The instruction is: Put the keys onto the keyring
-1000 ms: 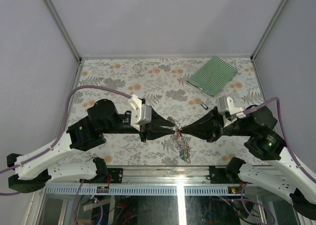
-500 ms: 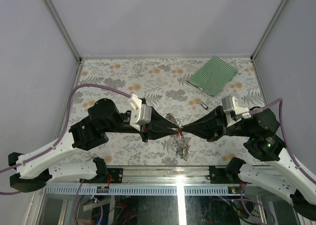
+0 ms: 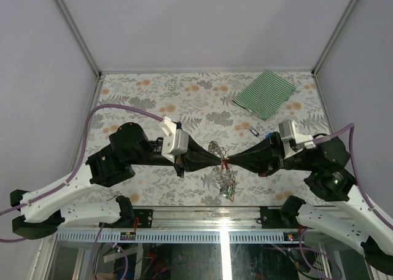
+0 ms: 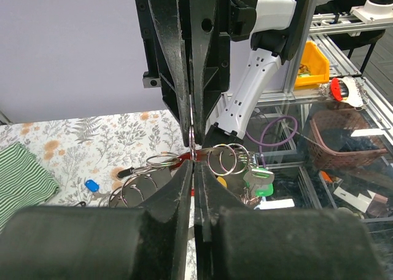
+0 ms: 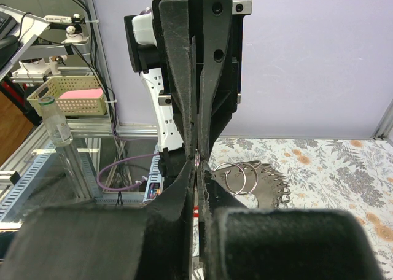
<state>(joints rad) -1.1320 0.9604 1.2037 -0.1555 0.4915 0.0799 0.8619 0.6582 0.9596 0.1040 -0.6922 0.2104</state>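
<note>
— How do the grippers stand?

— The left gripper (image 4: pixel 193 166) is closed, its fingers pressed flat together. The right gripper (image 5: pixel 196 169) is closed as well. The two meet tip to tip above the near middle of the table (image 3: pixel 141 96).

— Is either holding anything?

— A red tag (image 4: pixel 184 161) sits right where the tips meet. I cannot tell which pair of tips pinches it.

— And the keyring?

— The keyring (image 3: pixel 214 149) is just beside the tips, on their far side. Bright split rings (image 4: pixel 224 159) show next to it. The keys (image 3: pixel 228 185) trail in a bunch from the tips toward the near edge, with a green tag (image 4: pixel 261 178) among them.

— Anything apart from the bunch?

— A blue-tagged key (image 4: pixel 92 185) lies on the table farther back, clear of the rest. The green-striped cloth (image 3: pixel 265 93) lies near the far right corner, well apart from both grippers.
</note>
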